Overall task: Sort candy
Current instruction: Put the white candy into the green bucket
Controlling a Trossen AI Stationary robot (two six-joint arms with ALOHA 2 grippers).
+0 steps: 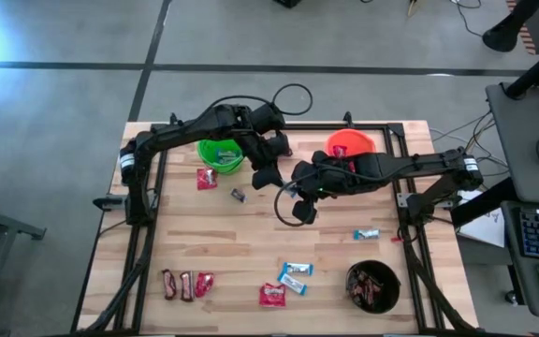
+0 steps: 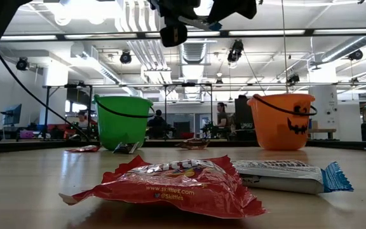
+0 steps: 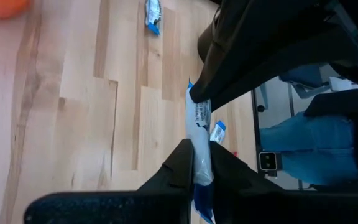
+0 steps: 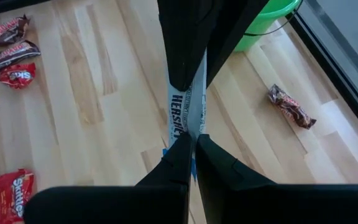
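Observation:
A light-blue-and-white candy bar [image 3: 200, 124] hangs above the middle of the table, between my two grippers. My left gripper [image 3: 196, 167] comes from the table's left and is shut on one end. My right gripper [image 4: 191, 148] comes from the right and is shut on the other end. In the high view the two grippers meet nose to nose, left gripper [image 1: 269, 178], right gripper [image 1: 298, 183]. Other candy lies loose on the wood: red packets [image 1: 207, 178], dark bars [image 1: 176, 284], blue-and-white bars [image 1: 295, 275]. My left gripper pinches the bar near one end [image 3: 199, 152] between its two fingers, slanting down from the table's left, the fingers lying along the bar. The bar is clear of the table. My right gripper pinches the bar's other end [image 4: 186, 132] between its two fingers, slanting down from the table's right, also along the bar. The bar spans straight between the two grippers.
A green bucket [image 1: 221, 153] and an orange bucket [image 1: 349, 145] stand at the far side. A black bucket [image 1: 372, 285] with dark candy stands near right. A dark bar [image 1: 239, 195] lies under the left arm and a blue one [image 1: 366, 234] at the right. Bare wood lies mid-table.

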